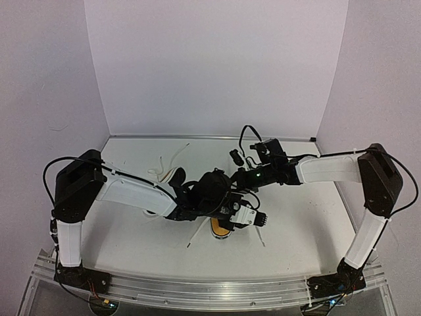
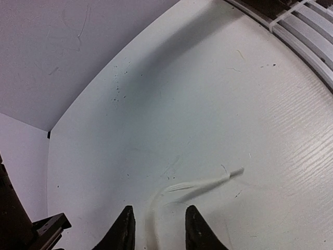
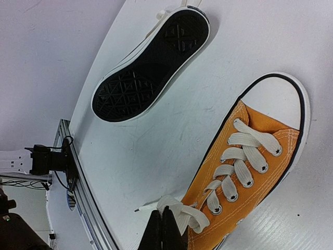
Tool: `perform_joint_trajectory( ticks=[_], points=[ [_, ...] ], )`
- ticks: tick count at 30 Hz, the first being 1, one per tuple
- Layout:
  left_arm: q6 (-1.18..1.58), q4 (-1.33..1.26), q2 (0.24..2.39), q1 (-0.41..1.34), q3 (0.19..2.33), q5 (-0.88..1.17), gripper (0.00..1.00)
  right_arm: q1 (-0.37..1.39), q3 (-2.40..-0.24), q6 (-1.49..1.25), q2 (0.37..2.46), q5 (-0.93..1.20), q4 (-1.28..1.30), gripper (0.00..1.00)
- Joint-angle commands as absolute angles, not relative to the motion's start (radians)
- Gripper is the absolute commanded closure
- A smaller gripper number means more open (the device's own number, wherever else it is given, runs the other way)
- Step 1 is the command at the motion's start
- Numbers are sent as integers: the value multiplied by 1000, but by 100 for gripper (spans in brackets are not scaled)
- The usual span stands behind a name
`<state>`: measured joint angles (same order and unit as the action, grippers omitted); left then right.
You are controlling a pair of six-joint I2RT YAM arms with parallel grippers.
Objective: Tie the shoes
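Observation:
The orange canvas shoe (image 3: 260, 172) with white laces lies on the white table. In the top view only its end (image 1: 221, 229) shows under the left arm. The other shoe (image 3: 151, 62) lies on its side with its black sole showing, at the back left in the top view (image 1: 173, 178). My right gripper (image 3: 161, 223) is shut on a white lace (image 3: 183, 209) at the top eyelets of the orange shoe. My left gripper (image 2: 156, 229) is open. A loose lace end (image 2: 208, 182) runs on the table between its fingers, unclamped.
An aluminium rail (image 1: 197, 284) runs along the near table edge and shows in the right wrist view (image 3: 78, 192). White walls close the back and sides. Loose laces (image 1: 161, 168) trail behind the black-soled shoe. The two arms cross closely over the orange shoe.

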<state>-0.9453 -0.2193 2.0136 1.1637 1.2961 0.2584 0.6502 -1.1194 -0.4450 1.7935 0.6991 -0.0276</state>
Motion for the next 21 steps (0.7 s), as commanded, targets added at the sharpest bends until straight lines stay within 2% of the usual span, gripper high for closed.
perform_joint_trajectory(
  ticks=[1, 5, 11, 17, 21],
  points=[
    [-929, -277, 1975, 1162, 1308, 264, 63, 646, -1158, -425, 1807, 709, -25, 100],
    [-877, -234, 1901, 1160, 1286, 269, 63, 646, -1162, -428, 1811, 710, -25, 100],
    [-623, -225, 1741, 1116, 1181, 270, 63, 647, -1172, -440, 1811, 720, -23, 100],
    [-280, -425, 1588, 1033, 933, 250, 57, 649, -1173, -451, 1808, 731, -24, 100],
    [-97, -504, 1556, 973, 842, 254, 57, 662, -1177, -453, 1811, 732, -25, 100]
  ],
)
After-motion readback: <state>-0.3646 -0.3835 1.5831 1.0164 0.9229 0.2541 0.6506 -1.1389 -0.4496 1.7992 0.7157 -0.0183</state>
